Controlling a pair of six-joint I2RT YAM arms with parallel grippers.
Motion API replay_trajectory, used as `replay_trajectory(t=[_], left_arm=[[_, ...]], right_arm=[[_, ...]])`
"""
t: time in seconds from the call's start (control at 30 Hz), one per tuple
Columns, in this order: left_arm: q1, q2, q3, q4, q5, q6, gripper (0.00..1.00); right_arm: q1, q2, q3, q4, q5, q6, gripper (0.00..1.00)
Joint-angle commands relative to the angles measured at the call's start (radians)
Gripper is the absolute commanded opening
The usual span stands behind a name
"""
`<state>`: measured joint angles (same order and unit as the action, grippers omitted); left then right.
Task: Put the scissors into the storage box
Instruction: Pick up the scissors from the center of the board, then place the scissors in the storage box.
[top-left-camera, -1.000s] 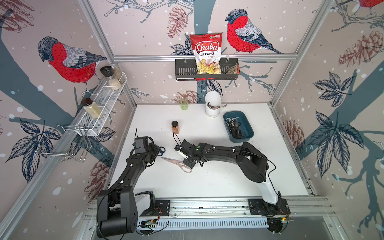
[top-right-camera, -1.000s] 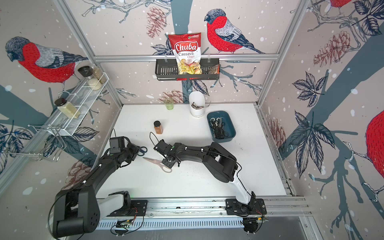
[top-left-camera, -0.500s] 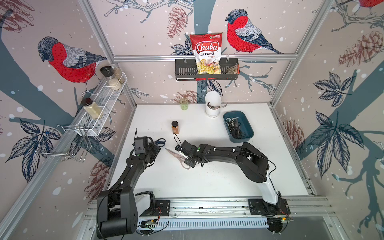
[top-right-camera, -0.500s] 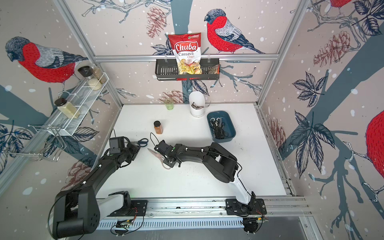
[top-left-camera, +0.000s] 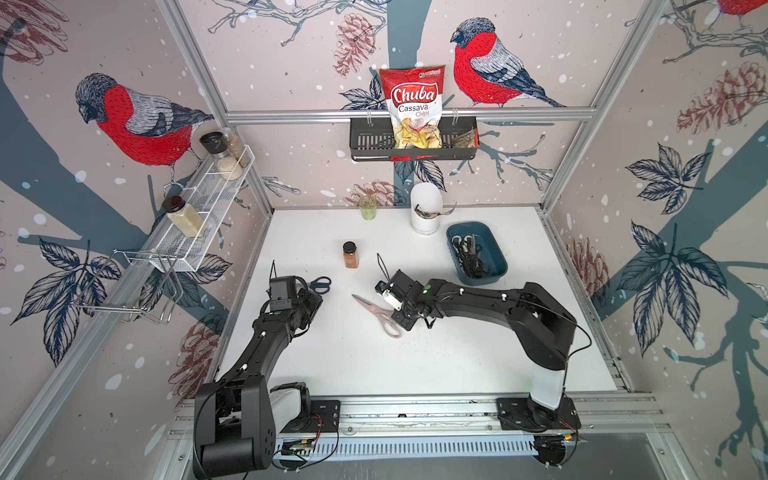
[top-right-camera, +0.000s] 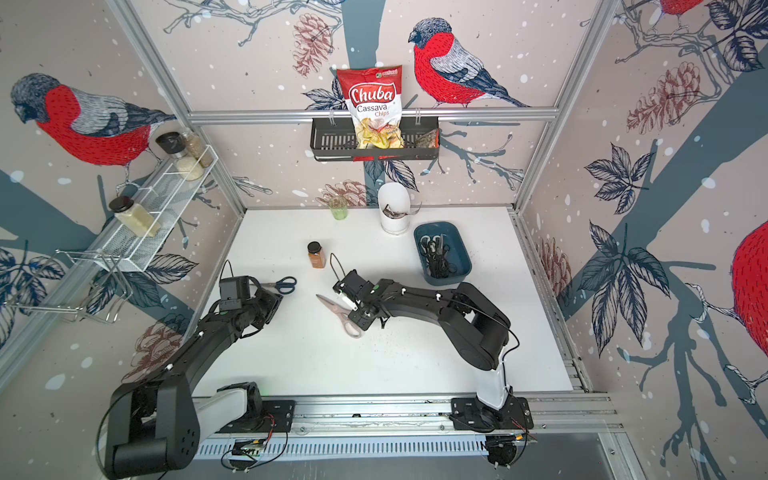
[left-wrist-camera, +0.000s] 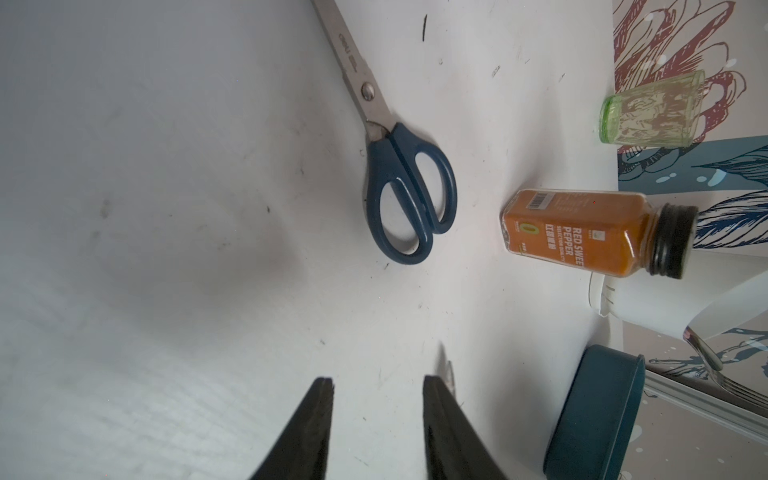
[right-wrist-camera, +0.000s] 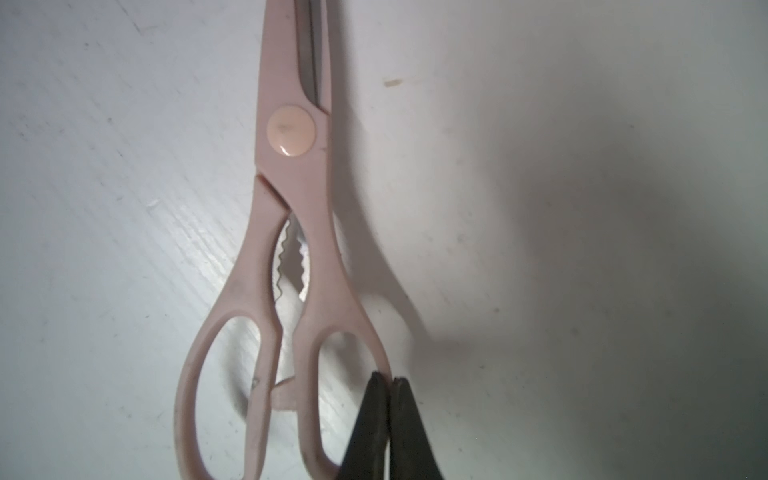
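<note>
Near blue scissors (left-wrist-camera: 380, 133), RED SWEET PEPPER jar (left-wrist-camera: 582, 232)

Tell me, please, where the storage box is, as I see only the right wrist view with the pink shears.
Observer: The storage box stands toward the back right, next to the white holder.
Operator: Do any other scissors lie outside it?
Observer: Yes, a blue-handled pair lies flat, just ahead of the left pincer.
Operator: Is that pincer open?
Observer: Yes, it is open, with nothing between its fingers.
</note>
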<state>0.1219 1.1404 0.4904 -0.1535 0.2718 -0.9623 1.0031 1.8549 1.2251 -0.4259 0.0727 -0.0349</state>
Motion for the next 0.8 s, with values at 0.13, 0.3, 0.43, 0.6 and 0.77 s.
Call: replay_trajectory(t=[0.13, 0.3, 0.43, 0.6, 0.77], left_arm=[[-0.014, 0.012, -0.009, 0.075, 0.048, 0.016, 0.41], [-0.082, 0.044, 0.01, 0.084, 0.028, 0.03, 0.4], [-0.138, 0.105, 0.065, 0.053, 0.014, 0.08, 0.4], [-0.168, 0.156, 0.109, 0.023, 0.019, 0.126, 0.4], [-0.175, 0.149, 0.101, 0.022, 0.002, 0.126, 0.4]], right_arm=[[-0.13, -0.19, -0.158, 0.186, -0.118, 0.144, 0.0], [-0.255, -0.262, -0.175, 0.223, -0.111, 0.214, 0.0], [-0.355, -0.279, -0.148, 0.222, -0.046, 0.259, 0.0], [-0.491, -0.247, -0.072, 0.144, 0.038, 0.27, 0.0], [-0.643, -0.18, -0.019, 0.067, 0.091, 0.269, 0.0]])
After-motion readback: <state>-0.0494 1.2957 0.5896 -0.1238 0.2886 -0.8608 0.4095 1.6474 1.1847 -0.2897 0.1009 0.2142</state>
